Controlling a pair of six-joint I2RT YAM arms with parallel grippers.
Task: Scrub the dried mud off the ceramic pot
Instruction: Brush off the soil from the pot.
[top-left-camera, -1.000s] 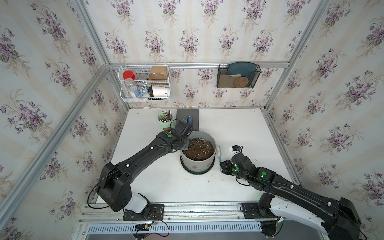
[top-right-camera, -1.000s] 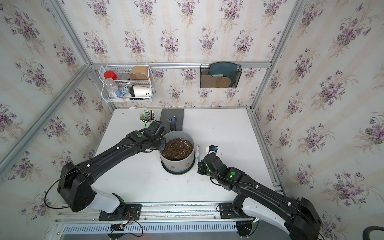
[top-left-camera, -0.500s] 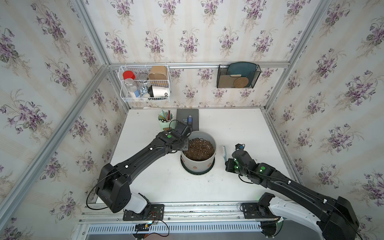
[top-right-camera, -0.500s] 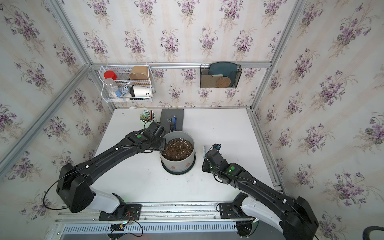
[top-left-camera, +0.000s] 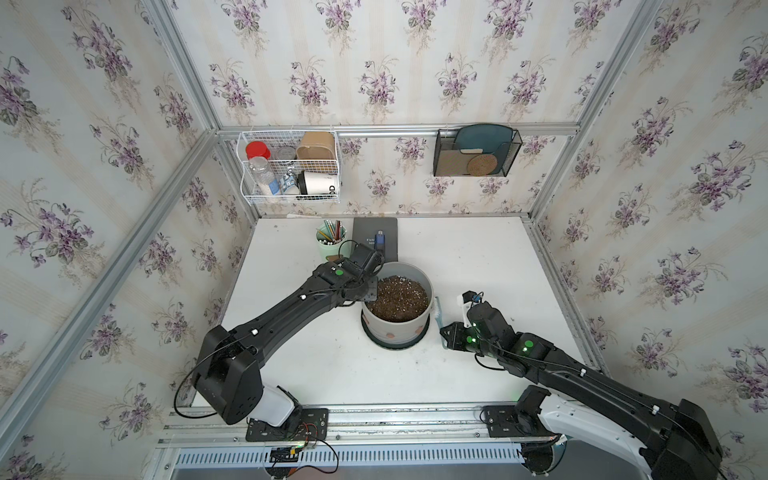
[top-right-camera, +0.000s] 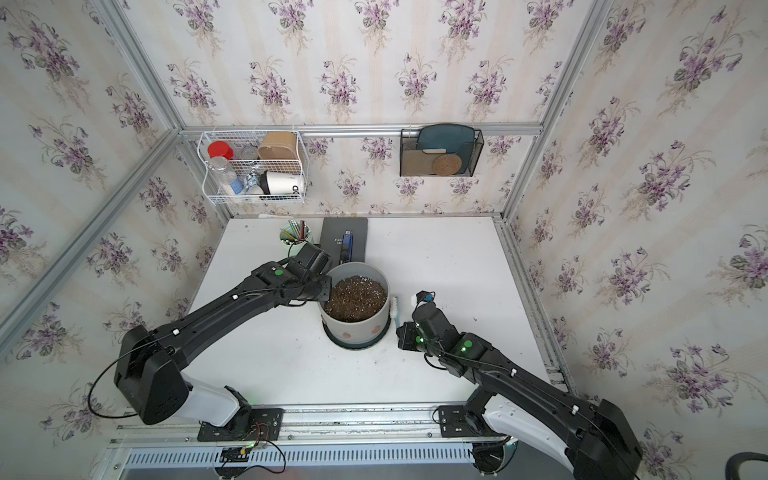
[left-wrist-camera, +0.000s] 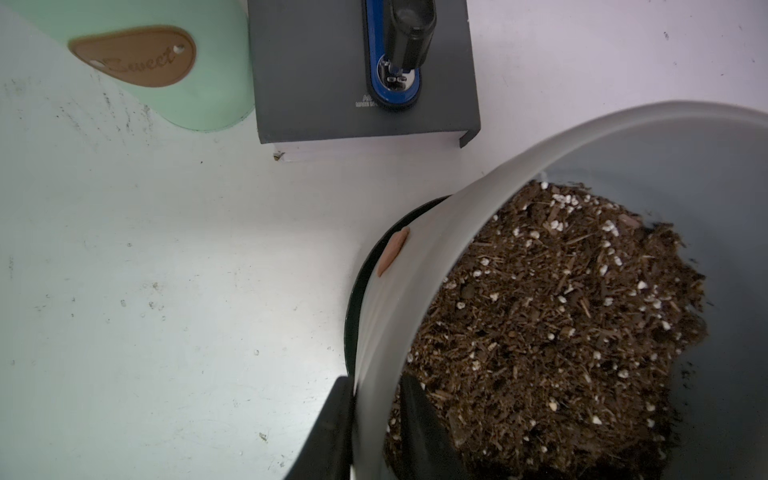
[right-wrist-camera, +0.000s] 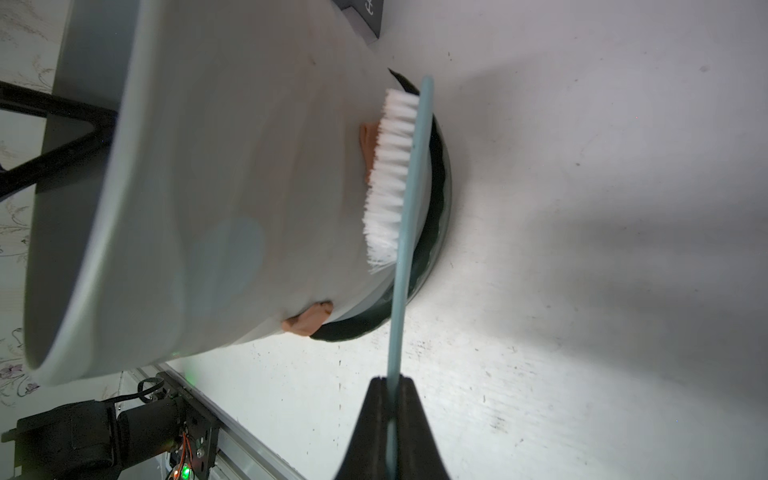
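Observation:
The ceramic pot (top-left-camera: 397, 328) (top-right-camera: 353, 328), pale grey and full of dark soil, stands on a black saucer (top-left-camera: 390, 344) mid-table. Dried mud blobs (top-left-camera: 389, 335) (top-right-camera: 375, 330) stick low on its wall. My left gripper (left-wrist-camera: 376, 386) (top-left-camera: 371, 286) is shut on the pot's rim (left-wrist-camera: 415, 266), one finger inside and one outside. Another mud blob (left-wrist-camera: 392, 251) shows nearby. My right gripper (right-wrist-camera: 390, 380) (top-left-camera: 445, 334) is shut on the thin handle of a pale blue brush (right-wrist-camera: 409, 166) (top-left-camera: 437, 309). Its white bristles press on the pot wall (right-wrist-camera: 228, 166) over a mud blob (right-wrist-camera: 368, 143); a second blob (right-wrist-camera: 307, 320) sits lower.
Behind the pot are a mint-green pencil cup (top-left-camera: 329, 245) and a dark notebook (top-left-camera: 374, 232) with a blue stapler (top-left-camera: 379, 241) on it. On the back wall hang a white wire basket (top-left-camera: 291, 166) and a black mesh holder (top-left-camera: 476, 151).
My right gripper with the brush drew slightly away from the pot half a second ago and is now back against its side. The left arm has stayed put on the rim.

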